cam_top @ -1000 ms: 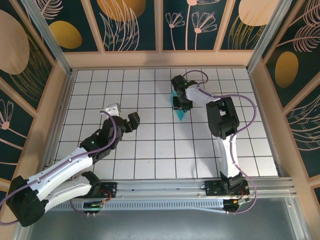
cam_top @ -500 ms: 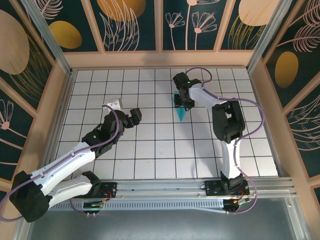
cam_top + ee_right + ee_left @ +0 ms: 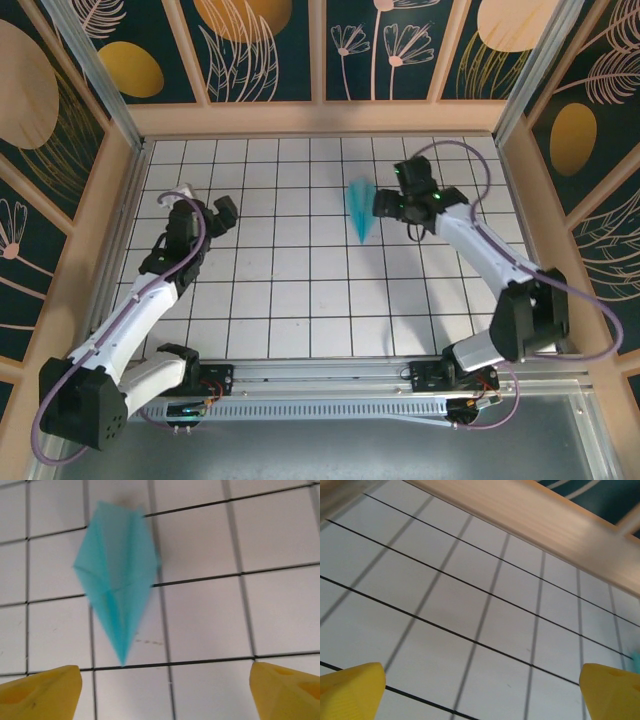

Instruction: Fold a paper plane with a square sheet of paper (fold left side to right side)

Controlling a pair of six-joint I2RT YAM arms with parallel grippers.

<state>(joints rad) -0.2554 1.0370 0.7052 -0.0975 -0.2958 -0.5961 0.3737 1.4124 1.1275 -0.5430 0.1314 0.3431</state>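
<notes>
Paper plane (image 3: 360, 212) noted lying on the white gridded worktop (image 3: 300, 290), in the far half, a little right of centre. Its point is turned toward the near edge. In the right wrist view the paper plane (image 3: 117, 592) is seen slightly blurred, with its centre crease and spread wings showing.

Right tool (image 3: 383, 205) is held just beside it, on its right. The yellow fingertips (image 3: 40, 692) are set wide apart with nothing clamped, and the plane's tip lies just ahead of them, untouched.

Left tool (image 3: 205, 205) is placed well apart, toward the far left of the worktop. Its fingertips (image 3: 350, 690) are likewise spread wide over bare tiles, with nothing gripped.
</notes>
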